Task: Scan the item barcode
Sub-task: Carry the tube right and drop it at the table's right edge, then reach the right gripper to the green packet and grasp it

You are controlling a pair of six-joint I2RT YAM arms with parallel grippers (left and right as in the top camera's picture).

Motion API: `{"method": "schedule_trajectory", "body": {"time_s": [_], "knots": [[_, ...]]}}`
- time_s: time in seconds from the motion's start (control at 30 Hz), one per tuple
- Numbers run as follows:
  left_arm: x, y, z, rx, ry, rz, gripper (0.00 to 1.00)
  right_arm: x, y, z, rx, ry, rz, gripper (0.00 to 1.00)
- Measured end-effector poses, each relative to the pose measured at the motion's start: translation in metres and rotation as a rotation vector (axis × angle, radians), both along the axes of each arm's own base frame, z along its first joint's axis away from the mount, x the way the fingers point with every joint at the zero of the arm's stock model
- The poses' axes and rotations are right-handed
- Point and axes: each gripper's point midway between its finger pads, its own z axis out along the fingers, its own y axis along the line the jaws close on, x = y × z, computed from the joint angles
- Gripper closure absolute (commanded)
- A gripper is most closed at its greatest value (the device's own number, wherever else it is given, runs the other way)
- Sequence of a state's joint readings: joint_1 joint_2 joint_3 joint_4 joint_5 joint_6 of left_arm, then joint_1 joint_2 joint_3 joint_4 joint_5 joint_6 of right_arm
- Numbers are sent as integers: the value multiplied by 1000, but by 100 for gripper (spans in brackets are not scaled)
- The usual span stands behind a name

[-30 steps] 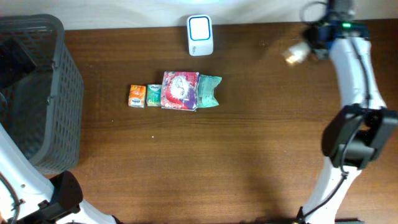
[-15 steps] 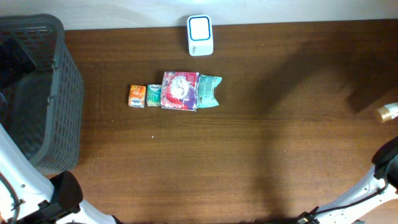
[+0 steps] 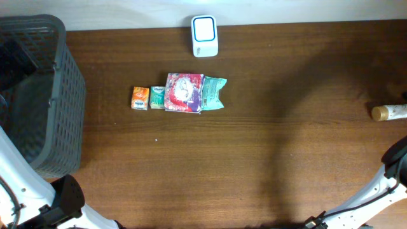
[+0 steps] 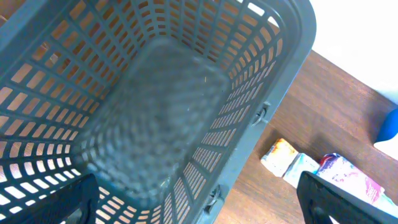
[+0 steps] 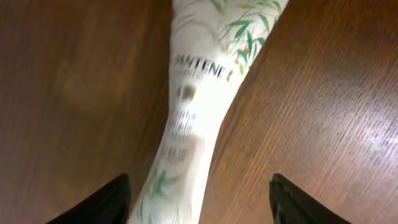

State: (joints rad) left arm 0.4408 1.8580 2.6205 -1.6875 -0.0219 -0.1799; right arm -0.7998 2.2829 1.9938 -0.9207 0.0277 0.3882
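The shampoo bottle (image 3: 389,112) lies on its side at the right edge of the table (image 3: 286,159), its gold cap pointing toward the middle. In the right wrist view, the right end effector (image 5: 199,202) stands over it with its fingers spread wider than the bottle, which lies between them unclamped, nearer one finger. The white scanner (image 3: 205,35) sits at the far edge. Four small packets (image 3: 180,94) form a touching row mid-table. The left end effector (image 4: 196,190) hangs wide apart and empty above the grey basket (image 3: 63,89) at the left edge.
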Motion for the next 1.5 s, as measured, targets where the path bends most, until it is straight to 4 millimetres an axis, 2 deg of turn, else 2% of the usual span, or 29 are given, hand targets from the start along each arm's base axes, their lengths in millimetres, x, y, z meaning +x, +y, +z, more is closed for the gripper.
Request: {"method": "schedule_trajectory", "body": {"time_s": [0.07,0.13,0.17,0.2,0.23,0.27,0.3,0.37,0.43,0.47,0.5,0.6,0.67,0.73,0.8,0.9,1.07,1.1,1.13,1.2,1.27,1.3,1.33,1.37,1.43,1.5], "knots": [[0,0,0,0,0,0,1,13,12,30,17,-87,78,33],[0,0,0,0,0,0,1,29,38,78,54,-225,184,34],[0,0,0,0,0,0,1,42,70,117,111,-345,279,34],[0,0,0,0,0,0,1,50,94,135,166,-414,342,36],[0,0,0,0,0,0,1,56,122,146,238,-459,416,37],[0,0,0,0,0,0,1,68,165,152,327,-493,536,36],[0,0,0,0,0,0,1,75,193,151,365,-490,625,36],[0,0,0,0,0,0,1,88,263,147,407,-452,843,26],[0,0,0,0,-1,0,1,102,323,142,398,-412,1012,20],[0,0,0,0,0,0,1,107,351,136,389,-388,1086,19],[0,0,0,0,0,0,1,115,393,121,385,-355,1189,19],[0,0,0,0,0,0,1,123,475,81,410,-289,1362,16],[0,0,0,0,0,0,1,133,511,63,409,-293,1410,16],[0,0,0,0,0,0,1,134,549,36,449,-262,1429,15],[0,0,0,0,0,0,1,132,577,13,480,-237,1442,15],[0,0,0,0,0,0,1,123,600,-10,517,-184,1453,15],[0,0,0,0,0,0,1,121,596,-42,545,-111,1379,16],[0,0,0,0,0,0,1,121,597,-43,551,-110,1376,19],[0,0,0,0,0,0,1,120,597,-43,557,-111,1375,24],[0,0,0,0,0,0,1,118,600,-45,579,-108,1369,45],[0,0,0,0,0,0,1,116,607,-48,592,-106,1378,50],[0,0,0,0,0,0,1,114,610,-50,596,-99,1380,57],[0,0,0,0,0,0,1,112,613,-51,602,-95,1384,67],[0,0,0,0,0,0,1,111,617,-51,606,-96,1391,82],[0,0,0,0,0,0,1,109,622,-51,621,-101,1401,96],[0,0,0,0,0,0,1,108,626,-46,660,-123,1408,96]]}}
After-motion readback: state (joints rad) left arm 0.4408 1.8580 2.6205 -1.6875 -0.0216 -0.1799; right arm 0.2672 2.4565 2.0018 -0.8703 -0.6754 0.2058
